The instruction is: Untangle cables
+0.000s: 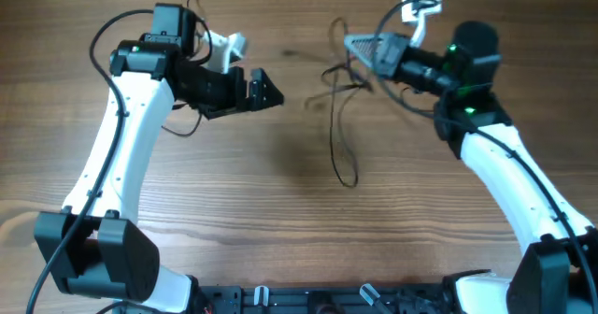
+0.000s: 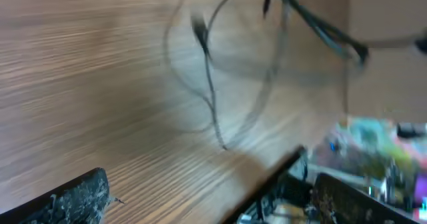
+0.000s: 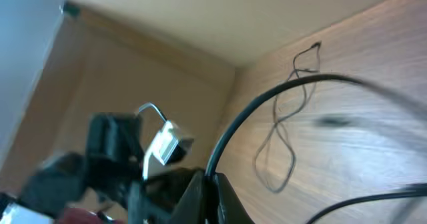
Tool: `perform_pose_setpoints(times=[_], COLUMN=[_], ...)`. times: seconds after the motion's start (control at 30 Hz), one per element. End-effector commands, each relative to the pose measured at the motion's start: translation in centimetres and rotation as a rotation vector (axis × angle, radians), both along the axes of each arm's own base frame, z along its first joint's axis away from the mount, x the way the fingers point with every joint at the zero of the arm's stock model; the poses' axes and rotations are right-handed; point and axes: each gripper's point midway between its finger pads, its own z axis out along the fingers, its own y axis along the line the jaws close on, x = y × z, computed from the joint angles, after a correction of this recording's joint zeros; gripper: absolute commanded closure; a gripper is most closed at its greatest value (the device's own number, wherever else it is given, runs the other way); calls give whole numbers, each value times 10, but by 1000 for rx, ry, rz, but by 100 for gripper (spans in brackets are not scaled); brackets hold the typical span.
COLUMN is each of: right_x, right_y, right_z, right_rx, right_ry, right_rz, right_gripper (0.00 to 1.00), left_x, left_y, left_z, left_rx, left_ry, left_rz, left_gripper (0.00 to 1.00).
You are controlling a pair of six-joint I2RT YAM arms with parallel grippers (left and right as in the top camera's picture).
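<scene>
**Thin black cables [image 1: 338,78]: one tangle, far half of the brown wooden desk [image 1: 280,249], right of centre.**

Your right gripper [image 1: 351,44] is clenched on the top of the tangle near the far edge. The strands spill from it in blurred loops, and one long loop trails toward the desk's middle. Your left gripper [image 1: 269,89] is released, its fingers [image 2: 77,197] spread wide with nothing between them. It sits left of the cables and apart from them, just left of the desk's centre.
</scene>
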Motion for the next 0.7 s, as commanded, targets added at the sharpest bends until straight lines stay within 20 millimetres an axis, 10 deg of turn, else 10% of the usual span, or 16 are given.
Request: perform_pose_setpoints(times=[0.0,0.17,0.27,0.43,0.57,0.67], right_x=[-7,-11,-11,-14,-17,-17], right_y=[0,2,2,-5,-4,-4], right_z=[26,30,24,-32,-35,-35], right_rx=[102,143,137,22,16,16], right_ry=[58,110,137,322,337,338], right_rz=[30,50,48,-13,-1,-2], right_gripper=[96,96,96,96,96,96], left_x=[-9,6,-6,-2,1,-6], left_y=[-30,-63,-93,-96,-100,-106], left_z=[7,-2,-12,-25,-23,-31], left_rx=[-55,-9,-9,61,53,75], left_ry=[-93,-81,-79,-78,-102,-164], left_rz=[-156,-79,-161,-129,-133,-257], left_gripper=[2,28,24,55,44,18])
